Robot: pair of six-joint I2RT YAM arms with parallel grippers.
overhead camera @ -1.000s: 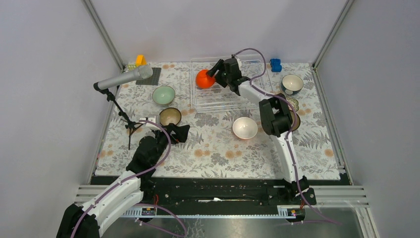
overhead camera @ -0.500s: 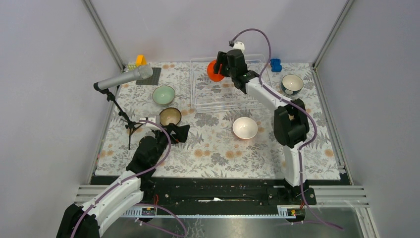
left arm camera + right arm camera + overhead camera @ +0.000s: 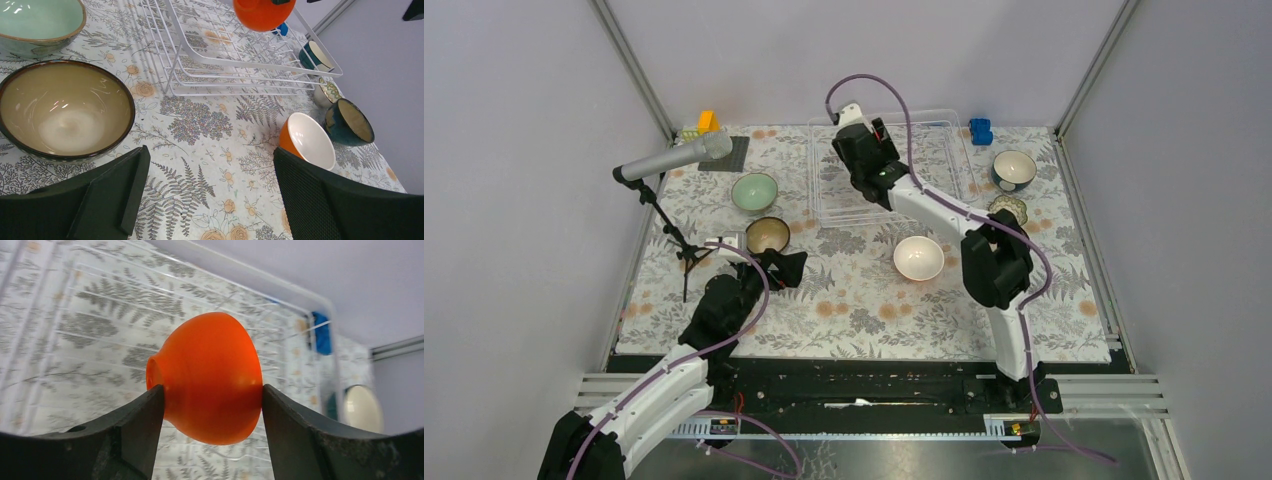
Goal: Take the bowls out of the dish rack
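The right gripper [image 3: 210, 396] holds an orange bowl [image 3: 207, 365] above the dish rack [image 3: 260, 64], jaws pinching its sides. Next, it should swing clear and lower the bowl onto the tabletop [image 3: 864, 300]. The left gripper [image 3: 210, 160] has its jaws spread.

Open table [image 3: 864, 300] lies across the lower middle of the top view, between the left pincer [image 3: 788, 266] and the white-lined bowl [image 3: 919, 258]. At left, the mint bowl [image 3: 754, 190], brown bowl [image 3: 767, 235] and microphone stand [image 3: 669, 215] crowd the way. The right arm [image 3: 934, 200] slants over the rack [image 3: 826, 200], barring its right side. A teal bowl [image 3: 1014, 170] stands at the right edge.
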